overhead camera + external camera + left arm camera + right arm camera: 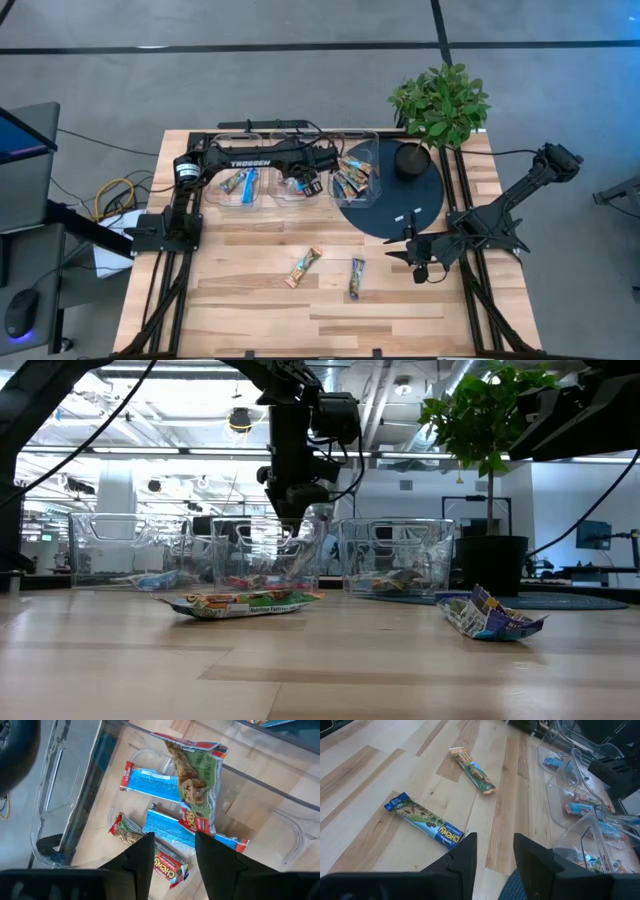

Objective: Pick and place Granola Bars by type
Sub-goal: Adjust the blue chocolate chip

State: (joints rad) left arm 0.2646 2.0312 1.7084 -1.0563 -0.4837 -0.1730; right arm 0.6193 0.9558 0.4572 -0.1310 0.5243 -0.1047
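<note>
Left pincer [303,184] hangs open and empty over the middle clear bin [297,168] of shiny blue and green-wrapped Granola Bars [170,805], two more lie on the tabletop [250,300] nearby, right pincer [418,268] open too.

Glossy foil-wrapped Granola Bars [424,820], clear plastic bins [355,168], pale wood table [260,300]
</note>
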